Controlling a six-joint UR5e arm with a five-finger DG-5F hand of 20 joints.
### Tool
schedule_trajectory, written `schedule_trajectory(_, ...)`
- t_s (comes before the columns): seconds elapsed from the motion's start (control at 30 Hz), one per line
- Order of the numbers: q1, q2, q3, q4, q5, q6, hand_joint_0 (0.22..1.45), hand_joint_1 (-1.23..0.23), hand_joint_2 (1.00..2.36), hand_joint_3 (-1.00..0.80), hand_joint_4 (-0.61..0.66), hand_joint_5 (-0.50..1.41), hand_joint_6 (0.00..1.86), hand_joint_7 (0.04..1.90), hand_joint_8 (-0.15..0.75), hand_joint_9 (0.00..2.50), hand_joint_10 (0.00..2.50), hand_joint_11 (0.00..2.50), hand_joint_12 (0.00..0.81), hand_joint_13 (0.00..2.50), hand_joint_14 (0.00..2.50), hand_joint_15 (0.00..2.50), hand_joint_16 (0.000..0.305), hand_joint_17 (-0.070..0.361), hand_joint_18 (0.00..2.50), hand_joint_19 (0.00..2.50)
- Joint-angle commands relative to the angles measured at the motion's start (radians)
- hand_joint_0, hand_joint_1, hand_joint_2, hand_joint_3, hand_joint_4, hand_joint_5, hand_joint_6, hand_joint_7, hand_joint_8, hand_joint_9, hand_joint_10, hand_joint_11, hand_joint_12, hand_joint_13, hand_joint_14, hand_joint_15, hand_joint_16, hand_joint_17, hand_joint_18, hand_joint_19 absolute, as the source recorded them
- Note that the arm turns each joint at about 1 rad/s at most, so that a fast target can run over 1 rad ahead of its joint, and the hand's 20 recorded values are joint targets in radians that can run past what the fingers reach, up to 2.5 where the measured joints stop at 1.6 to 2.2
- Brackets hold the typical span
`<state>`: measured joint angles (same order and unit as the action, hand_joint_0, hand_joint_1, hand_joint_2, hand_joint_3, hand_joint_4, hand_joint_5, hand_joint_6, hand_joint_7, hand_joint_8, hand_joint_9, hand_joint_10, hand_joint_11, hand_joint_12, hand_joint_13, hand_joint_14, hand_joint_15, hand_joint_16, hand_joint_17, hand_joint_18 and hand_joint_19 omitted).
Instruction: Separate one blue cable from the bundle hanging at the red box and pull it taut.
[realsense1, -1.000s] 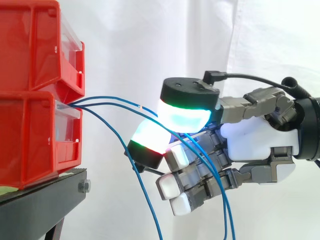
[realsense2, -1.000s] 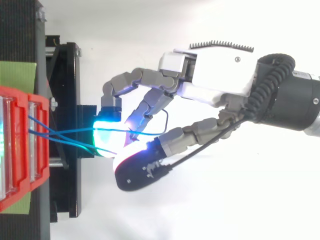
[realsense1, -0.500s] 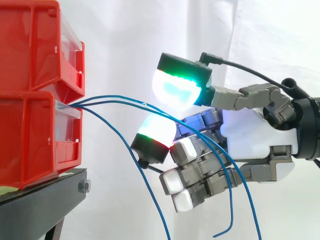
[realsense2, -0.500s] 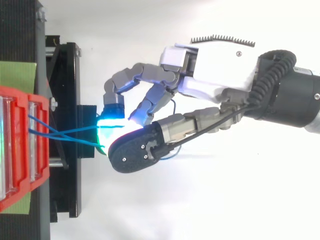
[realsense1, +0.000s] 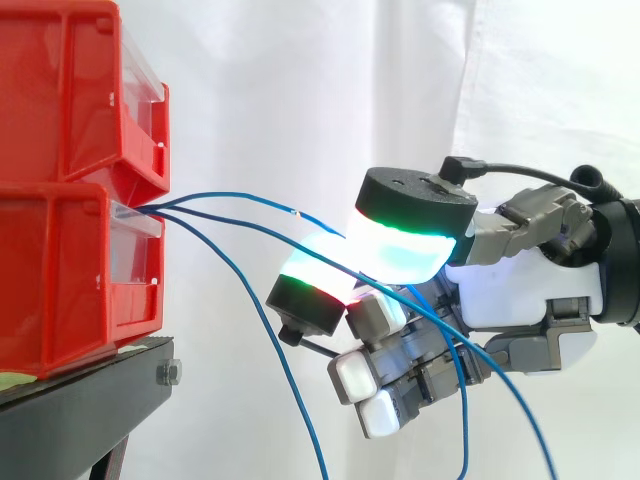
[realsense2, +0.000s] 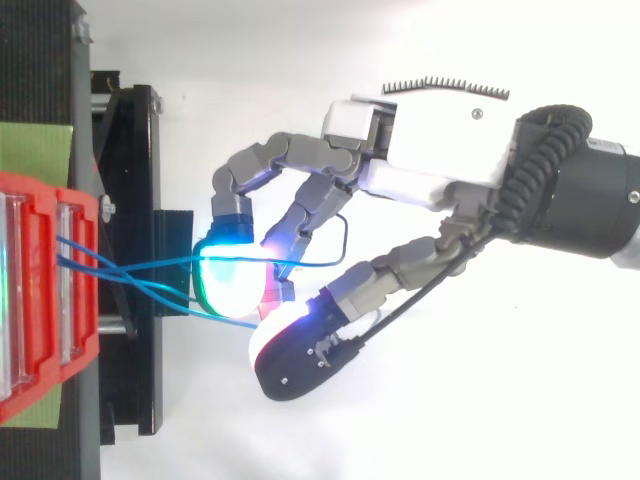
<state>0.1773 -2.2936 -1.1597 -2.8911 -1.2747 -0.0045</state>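
Three thin blue cables (realsense1: 225, 199) come out of the lower red box (realsense1: 70, 270) and fan out to the right. My hand (realsense1: 520, 290) reaches in from the right, level with them. Its big green-and-cyan pad (realsense1: 400, 240) has come down against a smaller pad (realsense1: 312, 285), and one cable (realsense1: 300, 246) runs between the two, then slopes down past the palm. Another cable crosses just above the pinch and goes behind the big pad. The third (realsense1: 270, 350) hangs loose, clear of the hand. The other fingers curl below. From above, the hand (realsense2: 440, 150) closes over the cables (realsense2: 150, 268).
Two red boxes (realsense2: 40, 300) are stacked on a black stand (realsense1: 90, 390) at the left, with a green patch (realsense2: 35, 145) beside them on top. A white curtain hangs behind. Open space lies below and right of the hand.
Half a second ago the big pad was lifted off the cables; it has swung back down against the smaller pad. The cables' loose ends have shifted below the hand.
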Motion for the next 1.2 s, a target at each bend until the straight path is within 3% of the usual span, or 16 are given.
schedule_trajectory(0.0, -0.001, 0.0, 0.0, 0.0, 0.0, 0.001, 0.56, -1.0, 1.0, -0.5, 0.18, -0.16, 0.93, 1.21, 0.384, 0.97, 0.02, 0.79, 0.391, 0.95, 0.02, 0.59, 0.047, 0.106, 0.86, 0.54)
schedule_trajectory(0.07, -0.001, 0.0, 0.0, -0.002, 0.0, 0.001, 0.48, -0.94, 1.0, -0.5, 0.19, -0.16, 0.92, 1.16, 0.405, 1.0, 0.02, 0.78, 0.41, 0.97, 0.02, 0.59, 0.051, 0.114, 0.9, 0.54)
schedule_trajectory(0.1, -0.001, -0.001, 0.0, -0.003, 0.0, 0.001, 0.46, -0.82, 1.0, -0.5, 0.21, -0.15, 0.91, 1.16, 0.424, 1.04, 0.02, 0.74, 0.419, 0.99, 0.02, 0.58, 0.053, 0.119, 0.92, 0.54)
schedule_trajectory(0.13, -0.001, 0.0, 0.0, -0.01, 0.0, 0.003, 0.5, -0.67, 1.0, -0.5, 0.21, -0.13, 0.88, 1.23, 0.419, 1.08, 0.02, 0.72, 0.417, 1.01, 0.02, 0.58, 0.052, 0.116, 0.93, 0.57)
schedule_trajectory(0.2, -0.002, 0.0, 0.0, -0.019, 0.0, 0.003, 0.53, -0.51, 1.0, -0.5, 0.2, -0.13, 0.87, 1.24, 0.404, 1.12, 0.02, 0.67, 0.4, 1.01, 0.02, 0.57, 0.049, 0.11, 0.91, 0.59)
schedule_trajectory(0.3, -0.002, 0.006, 0.0, -0.03, -0.015, 0.006, 0.59, -0.4, 1.0, -0.5, 0.19, -0.13, 0.86, 1.27, 0.394, 1.12, 0.02, 0.67, 0.39, 0.99, 0.02, 0.58, 0.047, 0.105, 0.87, 0.61)
schedule_trajectory(0.47, -0.001, 0.025, 0.0, -0.049, -0.031, 0.004, 0.63, -0.46, 1.01, -0.43, 0.21, -0.13, 0.87, 1.31, 0.405, 1.12, 0.02, 0.73, 0.397, 0.98, 0.02, 0.59, 0.047, 0.106, 0.86, 0.61)
schedule_trajectory(0.57, -0.004, 0.037, 0.002, -0.065, -0.032, 0.004, 0.61, -0.56, 1.01, -0.31, 0.24, -0.14, 0.87, 1.37, 0.414, 1.11, 0.02, 0.76, 0.404, 0.98, 0.02, 0.59, 0.048, 0.107, 0.87, 0.61)
schedule_trajectory(0.73, -0.007, 0.056, 0.002, -0.073, -0.029, 0.0, 0.62, -0.76, 1.02, -0.17, 0.23, -0.15, 0.92, 1.29, 0.428, 1.09, 0.02, 0.8, 0.419, 0.98, 0.02, 0.6, 0.051, 0.114, 0.89, 0.59)
schedule_trajectory(0.87, -0.007, 0.062, 0.003, -0.076, -0.029, -0.002, 0.65, -0.8, 1.02, -0.18, 0.18, -0.16, 0.93, 1.28, 0.421, 1.06, 0.02, 0.83, 0.406, 0.96, 0.02, 0.61, 0.049, 0.111, 0.87, 0.59)
schedule_trajectory(0.93, -0.009, 0.063, 0.003, -0.077, -0.029, -0.002, 0.66, -0.81, 1.01, -0.31, 0.21, -0.17, 0.93, 1.21, 0.407, 1.04, 0.02, 0.82, 0.403, 0.95, 0.02, 0.6, 0.049, 0.11, 0.87, 0.59)
schedule_trajectory(1.0, -0.007, 0.063, 0.002, -0.077, -0.029, -0.005, 0.63, -0.76, 1.0, -0.49, 0.23, -0.17, 0.93, 1.16, 0.404, 1.04, 0.02, 0.82, 0.401, 0.95, 0.02, 0.6, 0.049, 0.11, 0.86, 0.6)
schedule_trajectory(1.17, -0.007, 0.063, 0.002, -0.076, -0.028, -0.019, 0.57, -0.41, 1.0, -0.5, 0.23, -0.16, 0.9, 1.17, 0.405, 1.08, 0.02, 0.79, 0.409, 0.96, 0.02, 0.6, 0.05, 0.113, 0.86, 0.62)
